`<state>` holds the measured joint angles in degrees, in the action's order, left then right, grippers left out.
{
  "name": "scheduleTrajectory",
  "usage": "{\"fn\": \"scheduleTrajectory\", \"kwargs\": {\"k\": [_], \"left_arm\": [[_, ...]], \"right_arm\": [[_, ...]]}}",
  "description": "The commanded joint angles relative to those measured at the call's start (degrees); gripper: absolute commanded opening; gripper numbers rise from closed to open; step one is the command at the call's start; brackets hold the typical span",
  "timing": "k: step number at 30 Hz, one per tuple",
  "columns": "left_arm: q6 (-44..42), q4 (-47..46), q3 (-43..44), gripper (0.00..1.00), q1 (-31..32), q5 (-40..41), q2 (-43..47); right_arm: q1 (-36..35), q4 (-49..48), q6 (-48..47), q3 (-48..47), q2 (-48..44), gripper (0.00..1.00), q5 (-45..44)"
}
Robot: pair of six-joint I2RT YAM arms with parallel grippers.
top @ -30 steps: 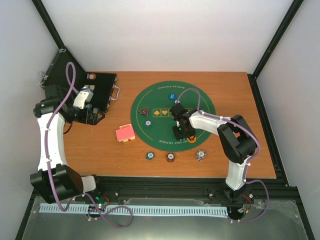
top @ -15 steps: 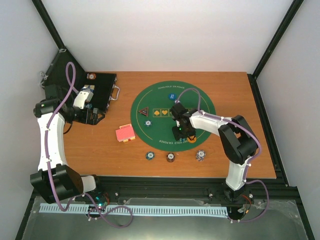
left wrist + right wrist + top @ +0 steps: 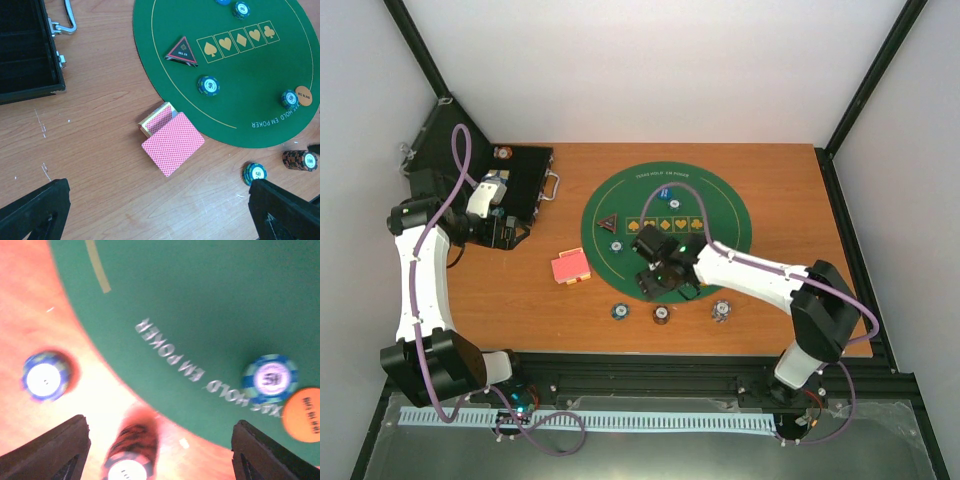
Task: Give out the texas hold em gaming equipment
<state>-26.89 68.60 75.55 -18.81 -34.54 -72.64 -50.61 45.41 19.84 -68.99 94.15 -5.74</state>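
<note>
We see the right gripper (image 3: 160, 440) with its jaws spread wide and empty, hanging over the near rim of the green mat (image 3: 200, 295); this view is blurred. A dark chip stack (image 3: 129, 460) stands on the table (image 3: 20, 300) below the gap between its fingers (image 3: 55, 450), closer to the finger at the view's left. A blue chip (image 3: 45, 380) sits off the mat, just ahead of that same finger. Ahead of the other finger, a second blue chip (image 3: 270, 378) rests inside the mat's edge, just beside the orange marker (image 3: 302, 412).

The left gripper (image 3: 157, 200) is likewise wide open and holds nothing. We find the red-backed cards (image 3: 172, 143) on the bare table straight ahead of it, partly overlapping a second pack (image 3: 156, 116) and just beside the mat's rim. Farther ahead, on the mat, lie the dark triangular marker (image 3: 181, 51) and a lone chip (image 3: 208, 85). The open black case (image 3: 27, 50) lies far ahead to the left.
</note>
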Motion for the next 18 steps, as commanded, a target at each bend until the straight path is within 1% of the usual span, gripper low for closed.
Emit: {"fn": "scheduleTrajectory", "kwargs": {"k": [1, 7, 18], "left_arm": [[-1.11, 0.65, 1.95, 1.0, -0.09, -0.75, 0.2], [-1.11, 1.18, 2.47, 1.0, -0.13, -1.07, 0.35], [-1.3, 1.28, 2.45, 1.0, -0.09, -0.89, 0.57]], "right_arm": [[-6.16, 2.52, 4.78, 0.82, -1.23, 0.79, -0.77], [-8.82, 0.56, 6.04, 5.45, -0.17, 0.8, 0.05], [-9.11, -2.39, 6.38, 8.02, 1.62, 0.73, 0.98]]}}
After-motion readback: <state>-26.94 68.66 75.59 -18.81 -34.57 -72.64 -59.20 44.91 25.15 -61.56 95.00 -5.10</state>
